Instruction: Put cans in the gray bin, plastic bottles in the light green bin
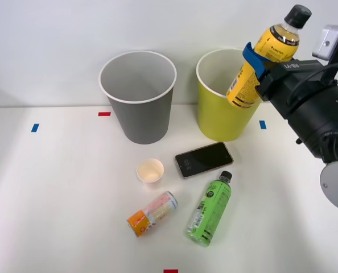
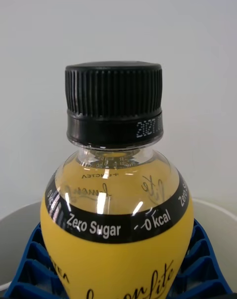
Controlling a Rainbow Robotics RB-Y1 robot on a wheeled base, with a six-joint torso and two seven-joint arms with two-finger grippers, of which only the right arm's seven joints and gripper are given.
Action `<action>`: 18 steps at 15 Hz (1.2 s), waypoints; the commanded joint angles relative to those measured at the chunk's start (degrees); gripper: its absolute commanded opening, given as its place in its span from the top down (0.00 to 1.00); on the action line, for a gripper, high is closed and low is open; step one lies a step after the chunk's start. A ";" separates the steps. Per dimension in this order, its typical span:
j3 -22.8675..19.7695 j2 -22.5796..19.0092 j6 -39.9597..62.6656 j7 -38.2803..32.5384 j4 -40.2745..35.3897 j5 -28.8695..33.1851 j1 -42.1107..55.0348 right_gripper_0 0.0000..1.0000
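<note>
The blue ribbed fingers grasp the yellow-orange black-capped plastic bottle tilted above the yellow-green tapered bin's rim, probably ready for dropping inside.

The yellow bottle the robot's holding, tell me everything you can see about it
The yellow bottle is a small clear plastic one that looks empty, with a ribbed black cap that is on and a yellow label with a black band reading "Zero Sugar" and "0 kcal". The right gripper holds it around the middle between blue ribbed fingers. It is off the table, tilted with its cap up and away from the light green bin, its base at that bin's rim.
</note>
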 commanded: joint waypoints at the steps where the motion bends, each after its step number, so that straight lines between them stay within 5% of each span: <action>1: -4.73 4.98 12.01 1.11 1.30 1.21 -8.31 1.00; 9: -4.56 6.21 10.78 3.31 20.81 9.74 -23.78 1.00; 11: -3.59 6.04 10.34 3.40 22.31 10.18 -24.04 0.88; 14: -1.48 5.86 3.66 3.75 28.90 10.97 -25.36 0.85; 15: -1.22 5.95 2.52 3.84 29.60 11.23 -25.45 0.74; 17: -0.95 5.33 2.60 4.01 29.60 11.32 -25.36 0.00; 18: -0.78 4.81 2.52 4.10 29.60 11.23 -25.36 0.00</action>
